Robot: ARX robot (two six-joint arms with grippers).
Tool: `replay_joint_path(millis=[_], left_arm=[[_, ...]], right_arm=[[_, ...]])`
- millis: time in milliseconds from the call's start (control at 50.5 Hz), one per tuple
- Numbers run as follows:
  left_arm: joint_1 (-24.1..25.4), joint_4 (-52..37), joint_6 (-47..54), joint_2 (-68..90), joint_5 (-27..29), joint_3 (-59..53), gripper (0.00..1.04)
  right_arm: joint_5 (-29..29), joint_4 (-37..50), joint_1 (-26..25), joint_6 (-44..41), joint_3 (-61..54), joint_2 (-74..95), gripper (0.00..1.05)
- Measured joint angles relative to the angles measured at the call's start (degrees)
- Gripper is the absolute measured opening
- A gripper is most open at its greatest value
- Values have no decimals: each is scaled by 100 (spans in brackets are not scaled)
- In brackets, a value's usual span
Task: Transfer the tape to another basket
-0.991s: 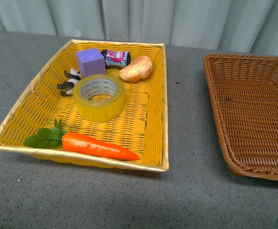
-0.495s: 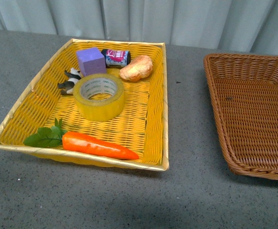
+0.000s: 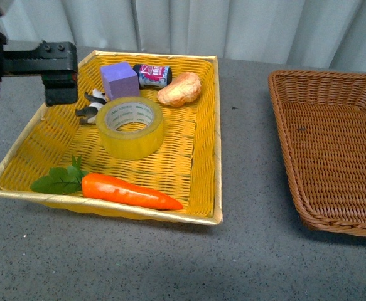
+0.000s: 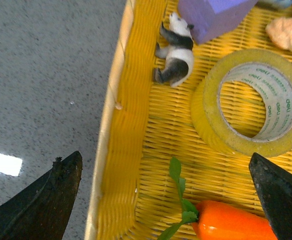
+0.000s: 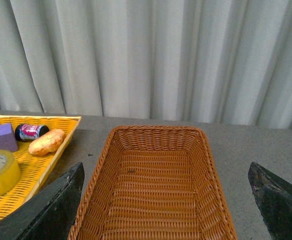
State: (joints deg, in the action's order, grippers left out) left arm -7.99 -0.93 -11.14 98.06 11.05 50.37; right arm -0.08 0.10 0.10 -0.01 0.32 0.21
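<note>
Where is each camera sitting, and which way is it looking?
Front view: on the robot's body, facing forward over the yellow tray and brown basket; the left arm shows.
Left wrist view: on the left wrist, looking down at the tape; both open fingers show.
Right wrist view: on the right wrist, facing the basket and curtain; its open fingers show.
Shared: all three see the tape.
</note>
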Motion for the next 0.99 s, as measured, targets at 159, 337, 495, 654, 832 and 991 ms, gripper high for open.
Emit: replay_joint_path(millis=[159, 337, 495, 654, 832, 991], left_arm=[[-234, 428, -367, 601, -181, 597, 98], [-466, 575, -651, 1099, 70, 1104, 98], [-479, 752, -968, 1478, 203, 1370, 98], [-487, 695, -1176, 1720, 11, 1602, 98], [-509, 1272, -1729, 2057, 118, 2103, 98], [-527, 1552, -1945, 2264, 184, 2312, 98]], right_arm=[[0, 0, 0, 0, 0, 0, 96], [0, 0, 0, 0, 0, 0, 96], [0, 0, 0, 0, 0, 0, 96], [0, 0, 0, 0, 0, 0, 96], [0, 0, 0, 0, 0, 0, 96], [0, 0, 0, 0, 0, 0, 96]])
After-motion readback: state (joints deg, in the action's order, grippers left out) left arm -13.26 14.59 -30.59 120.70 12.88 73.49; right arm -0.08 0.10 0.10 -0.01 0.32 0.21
